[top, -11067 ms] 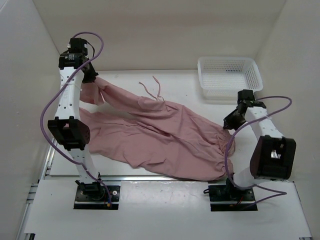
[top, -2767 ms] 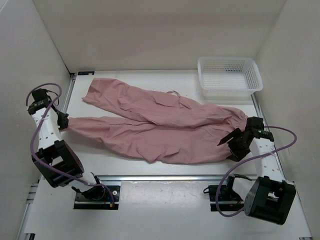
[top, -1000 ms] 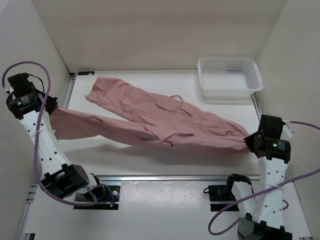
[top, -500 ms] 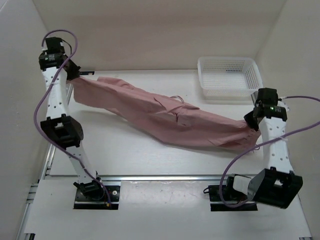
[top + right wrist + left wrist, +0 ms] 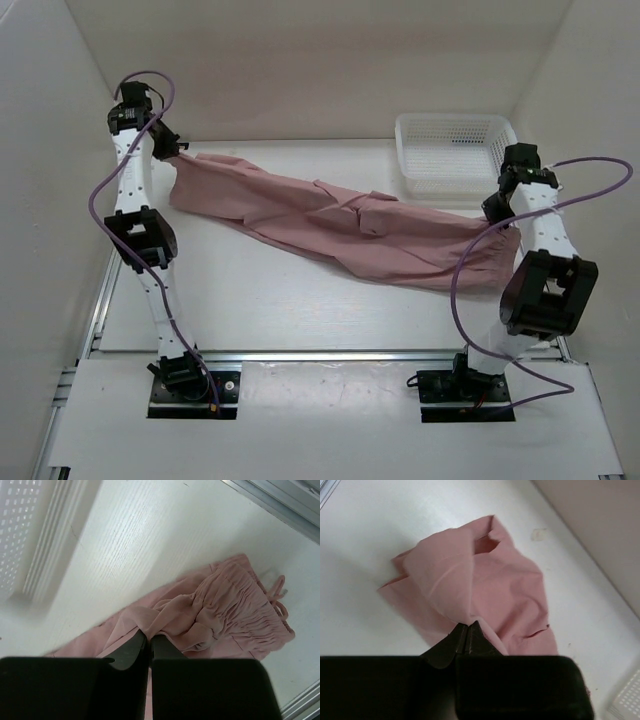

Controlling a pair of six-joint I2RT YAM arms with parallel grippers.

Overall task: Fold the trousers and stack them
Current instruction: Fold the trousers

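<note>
One flat white desk [image 5: 300,310] is enclosed by plain white walls [image 5: 300,70], and a white perforated plastic basket [image 5: 460,150] is set at the upper right of the frame. The dusty-pink soft fabric trousers [image 5: 340,225] are stretched from upper left to middle right. Both arms are stretched forward over the desk. The left gripper [image 5: 172,152] is clamped on a leg end, the right gripper [image 5: 495,212] on fabric beside the gathered waistband.

Part of the trousers [image 5: 225,615] behind the right hand [image 5: 149,638], probably.
</note>
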